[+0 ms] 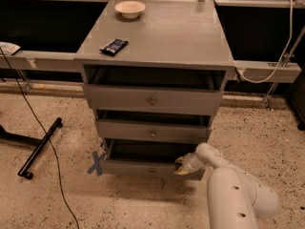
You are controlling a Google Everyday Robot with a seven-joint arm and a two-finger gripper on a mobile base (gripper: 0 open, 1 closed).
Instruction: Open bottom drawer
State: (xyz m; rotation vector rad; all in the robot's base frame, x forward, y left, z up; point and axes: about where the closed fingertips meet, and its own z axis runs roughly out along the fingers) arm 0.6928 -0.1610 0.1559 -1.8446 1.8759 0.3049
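The grey cabinet [157, 37] has three drawers, all pulled out a little. The bottom drawer [143, 167] is the lowest, with a shallow front panel and a small round knob [152, 171] at its centre. It stands open by a short way, with a dark gap above its front. My gripper [182, 166] is at the right end of the bottom drawer's top edge, on the end of my white arm [228, 185]. The middle drawer [152, 130] and top drawer [152, 99] are above it.
A white bowl [130, 8] and a dark flat packet [114, 46] lie on the cabinet top. A blue tape cross [97, 163] marks the floor at the cabinet's left foot. A black stand leg [40, 148] and a cable [43, 142] lie at left.
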